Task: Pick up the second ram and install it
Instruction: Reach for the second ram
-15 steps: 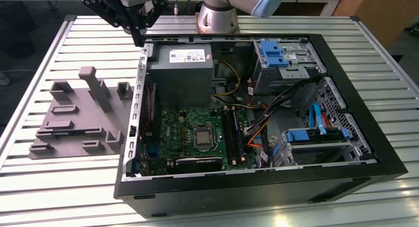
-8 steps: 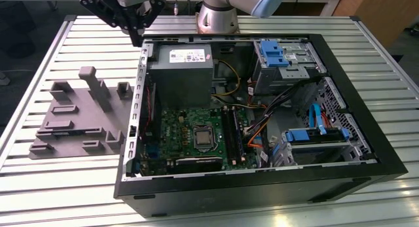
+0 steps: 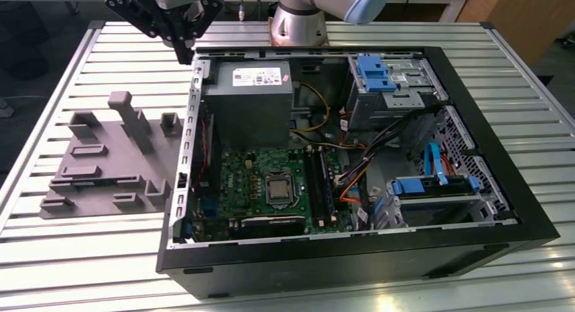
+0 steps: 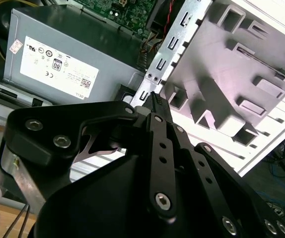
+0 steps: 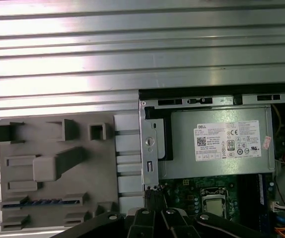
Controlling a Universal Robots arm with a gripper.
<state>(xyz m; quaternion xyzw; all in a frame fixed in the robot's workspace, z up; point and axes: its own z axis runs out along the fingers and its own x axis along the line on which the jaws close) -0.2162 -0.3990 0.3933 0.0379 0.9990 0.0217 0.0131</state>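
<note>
Two fingers [image 4: 160, 144] of the gripper [image 4: 155, 99] are pressed together, empty. Well aside from them, the memory stick [image 5: 42, 202] is seen slotted in a grey tray [image 5: 53, 129]. Pick-up is judged unstarted; opened, stick-aligned fingers are needed.

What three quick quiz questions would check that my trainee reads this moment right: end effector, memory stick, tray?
1. True or false: the end effector holds the memory stick.
2. Where is the grey tray? A) on the table, at the exterior view's left of the computer case; B) inside the case; C) on a shelf.
3. Fill in: inside the case, the part nearest the end effector is the grey box with the white label, the ______.

Key: 1 false: it is shut and empty, and the stick sits in a tray slot. 2 A. 3 power supply.
</note>
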